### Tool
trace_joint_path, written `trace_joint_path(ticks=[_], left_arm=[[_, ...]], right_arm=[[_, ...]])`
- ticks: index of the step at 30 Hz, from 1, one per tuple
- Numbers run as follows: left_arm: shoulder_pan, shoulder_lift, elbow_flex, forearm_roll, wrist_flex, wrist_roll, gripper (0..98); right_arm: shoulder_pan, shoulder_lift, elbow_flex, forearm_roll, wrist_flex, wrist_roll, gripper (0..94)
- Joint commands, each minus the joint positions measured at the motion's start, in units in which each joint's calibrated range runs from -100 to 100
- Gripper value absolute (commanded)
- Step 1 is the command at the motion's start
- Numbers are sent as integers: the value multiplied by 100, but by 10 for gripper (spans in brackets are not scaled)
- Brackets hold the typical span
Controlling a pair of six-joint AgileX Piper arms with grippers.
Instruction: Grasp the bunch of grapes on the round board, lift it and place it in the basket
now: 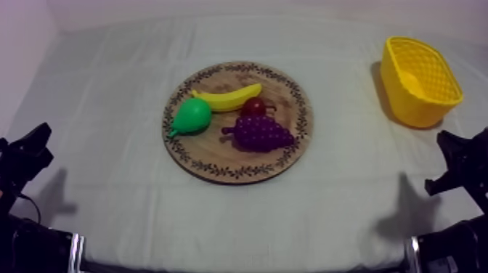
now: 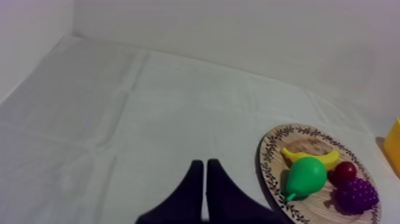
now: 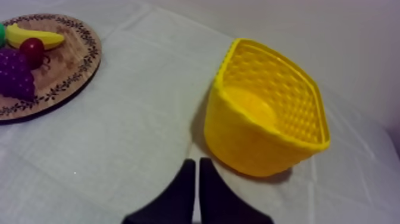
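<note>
Status, both arms parked.

Left gripper (image 2: 204, 164): black fingers pressed together into a narrow wedge, nothing held. It sits well above bare grey-white cloth (image 2: 119, 119) at my left edge of the table, with the board off to its right.

Right gripper (image 3: 197, 161): same, fingers together, nothing between them. It sits well above the cloth with the basket near, just ahead of the tips.

The purple bunch of grapes (image 1: 259, 133) lies on the round wooden board with patterned rim (image 1: 218, 168), in the front right part as the top view sees it, stem end pointing towards the pear. Neither gripper is touching it.

Other items on the board:
- small red fruit (image 1: 253, 107), directly behind the grapes; touching or a hair apart, can't tell
- green pear (image 1: 192, 116), left of the grapes, with bare wood between them
- yellow banana (image 1: 226, 98), lying across the rear, behind the pear and the red fruit

The board is mid-table. The yellow plastic lattice basket (image 1: 408, 109) is at the far right, well apart from the board.
</note>
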Motion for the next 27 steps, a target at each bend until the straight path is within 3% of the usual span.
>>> trace_joint_path(ticks=[1, 20, 27], left_arm=[[0, 0, -3, -3, -3, 1, 1], [0, 0, -3, -3, -3, 1, 1], [0, 0, -3, -3, -3, 1, 1]], right_arm=[[1, -2, 15, 2, -2, -158, 4], [-18, -2, 9, 8, -34, -234, 4], [-196, 204, -195, 194, -359, -456, 3]])
